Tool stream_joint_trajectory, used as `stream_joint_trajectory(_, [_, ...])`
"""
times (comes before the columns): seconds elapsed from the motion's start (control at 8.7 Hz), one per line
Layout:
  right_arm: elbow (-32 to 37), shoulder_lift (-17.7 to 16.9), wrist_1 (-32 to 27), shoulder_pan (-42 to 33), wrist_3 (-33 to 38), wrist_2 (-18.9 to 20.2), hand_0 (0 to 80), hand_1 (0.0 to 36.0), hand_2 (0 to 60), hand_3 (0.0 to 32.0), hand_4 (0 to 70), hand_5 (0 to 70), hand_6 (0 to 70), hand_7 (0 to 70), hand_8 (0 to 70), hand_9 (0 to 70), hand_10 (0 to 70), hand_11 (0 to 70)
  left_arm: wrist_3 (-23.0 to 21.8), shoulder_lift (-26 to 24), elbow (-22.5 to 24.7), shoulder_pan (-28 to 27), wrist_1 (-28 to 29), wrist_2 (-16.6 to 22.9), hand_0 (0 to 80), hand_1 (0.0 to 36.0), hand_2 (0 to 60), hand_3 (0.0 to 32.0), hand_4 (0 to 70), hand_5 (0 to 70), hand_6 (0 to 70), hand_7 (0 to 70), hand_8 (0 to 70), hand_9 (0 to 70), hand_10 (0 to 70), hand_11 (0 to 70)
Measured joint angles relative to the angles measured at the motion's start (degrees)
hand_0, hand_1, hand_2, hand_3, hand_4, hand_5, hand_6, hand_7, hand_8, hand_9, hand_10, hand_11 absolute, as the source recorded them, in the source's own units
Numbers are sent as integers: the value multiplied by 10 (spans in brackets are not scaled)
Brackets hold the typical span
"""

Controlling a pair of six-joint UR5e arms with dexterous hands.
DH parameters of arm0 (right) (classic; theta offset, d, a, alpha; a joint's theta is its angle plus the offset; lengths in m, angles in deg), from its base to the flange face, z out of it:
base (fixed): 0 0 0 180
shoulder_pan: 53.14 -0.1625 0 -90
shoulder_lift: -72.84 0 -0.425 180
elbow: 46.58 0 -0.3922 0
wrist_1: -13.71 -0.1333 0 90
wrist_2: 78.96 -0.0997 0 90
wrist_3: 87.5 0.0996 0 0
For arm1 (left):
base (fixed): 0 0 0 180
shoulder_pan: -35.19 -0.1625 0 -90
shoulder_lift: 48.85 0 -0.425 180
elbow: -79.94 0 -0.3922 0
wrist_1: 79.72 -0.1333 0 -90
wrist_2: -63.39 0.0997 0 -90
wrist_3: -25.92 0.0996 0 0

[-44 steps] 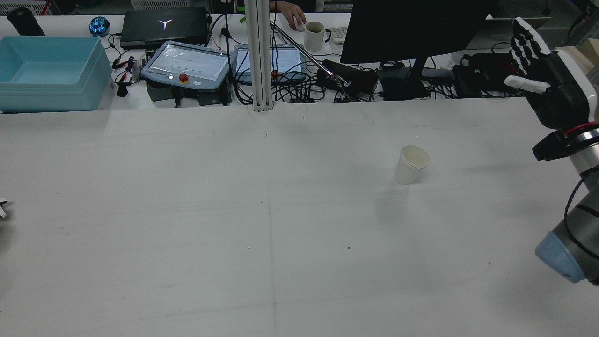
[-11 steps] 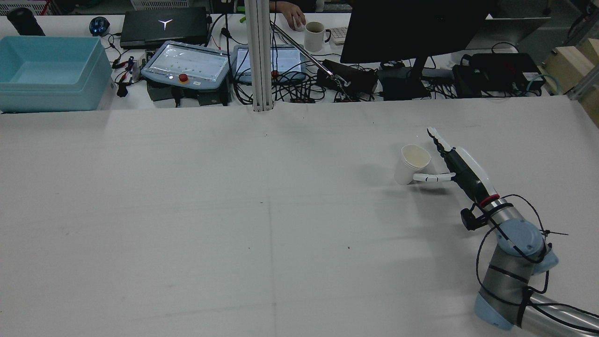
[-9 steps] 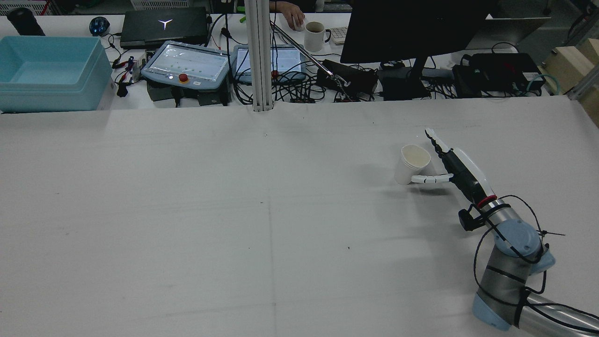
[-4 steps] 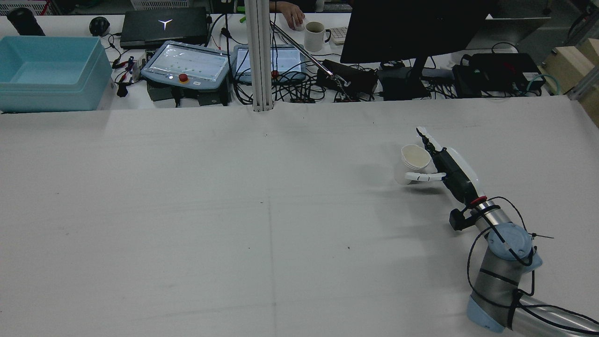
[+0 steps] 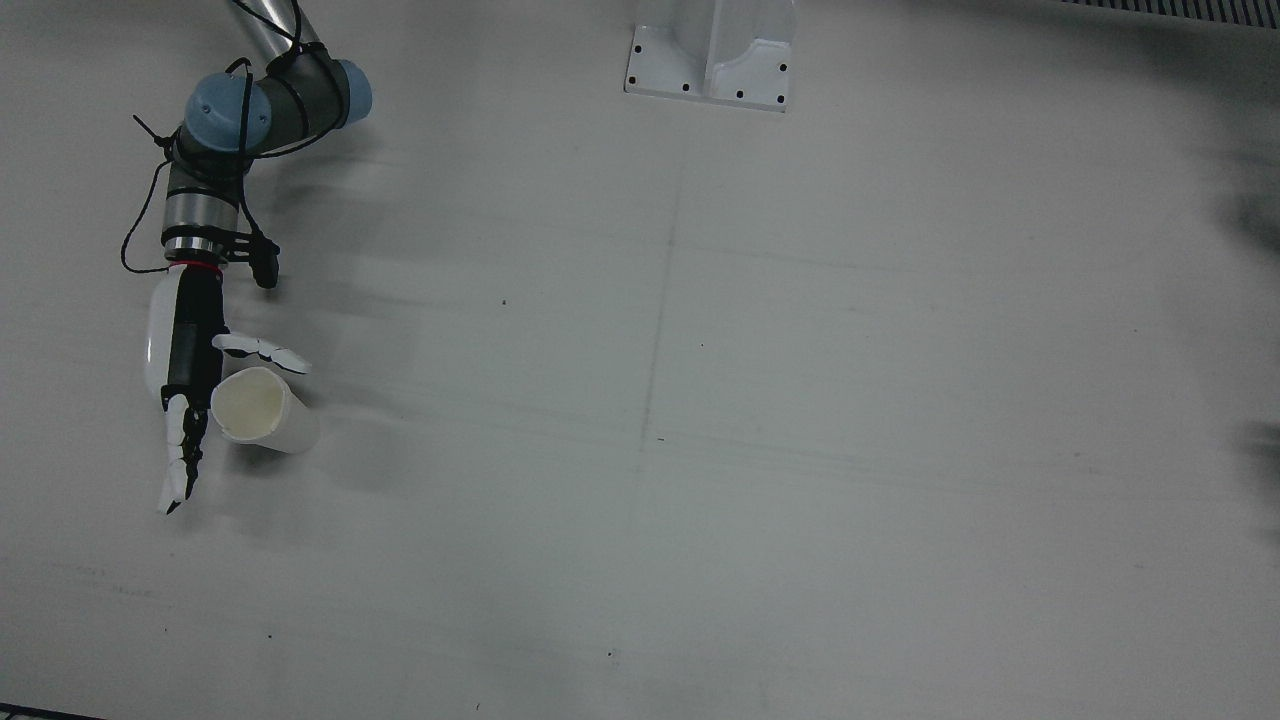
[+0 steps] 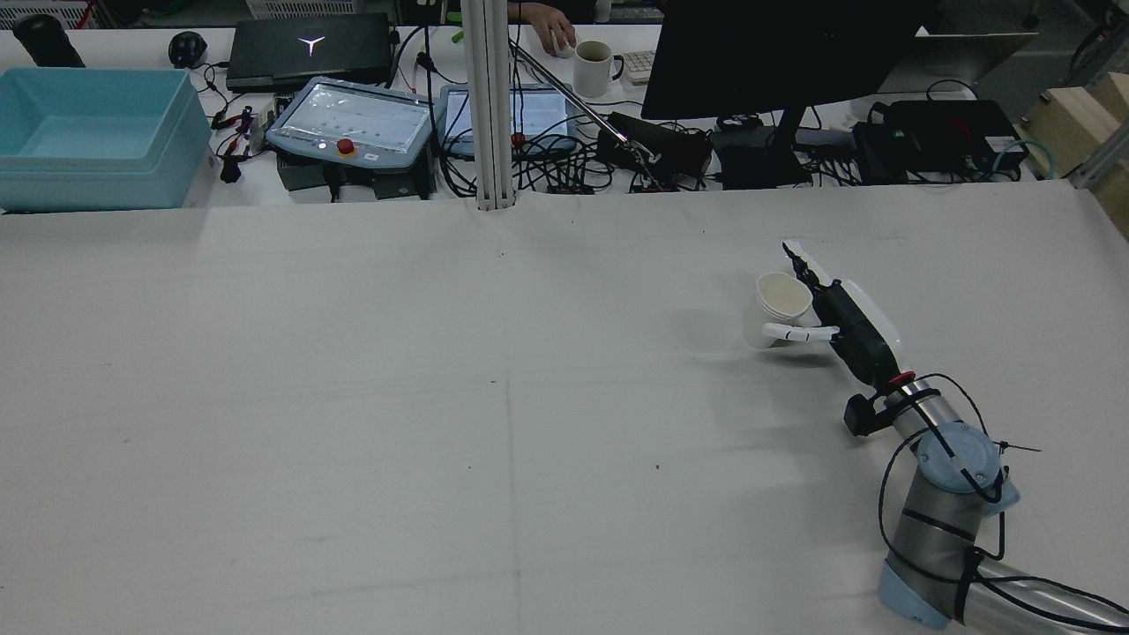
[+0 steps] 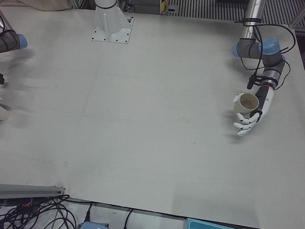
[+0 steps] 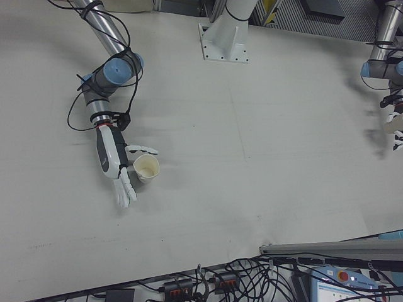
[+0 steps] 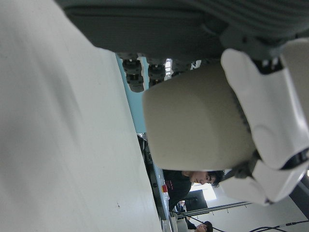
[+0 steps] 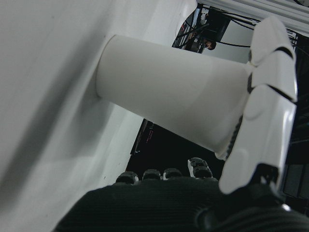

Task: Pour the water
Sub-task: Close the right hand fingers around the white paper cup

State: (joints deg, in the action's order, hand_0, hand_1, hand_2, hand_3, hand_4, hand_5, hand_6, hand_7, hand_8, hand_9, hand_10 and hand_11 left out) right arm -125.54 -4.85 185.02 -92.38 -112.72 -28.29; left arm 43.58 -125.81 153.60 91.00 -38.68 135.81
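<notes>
Two cups in play: right robot hand (image 6: pixel 838 313), fingers spread, half-encircles white cup (image 6: pixel 774 310) on worktop (image 6: pixel 441 397); left robot hand (image 7: pixel 255 112) grips another cup (image 7: pixel 247 103). Risk: uneven closure tips or crushes it.

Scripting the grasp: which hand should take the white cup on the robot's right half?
Right. The right hand brackets the cup, thumb on one side, fingers along the other. The left hand is across the table holding a second cup.
</notes>
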Motion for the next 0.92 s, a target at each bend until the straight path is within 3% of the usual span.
stream_joint_trajectory(0.69, [24,24,3,5,-4,-2,503,196,150,0,128,129,0,4,0,0,0,3,0,1,0,0,0,0,475,200,530,0,429,700,224,388,120,203,95,145])
stream_joint_trajectory(0.81, [24,25,3,7,-4,-4,495,182,158,0,218,197,0,5,0,0,0,6,0,1,0,0,0,0,476,200,526,0,427,700,225,388,121,204,95,145])
stream_joint_trajectory(0.92, [25,25,3,10,-4,-8,474,141,178,0,446,329,0,0,0,0,8,16,0,1,0,0,0,0,475,199,529,0,420,700,223,387,120,203,94,144])
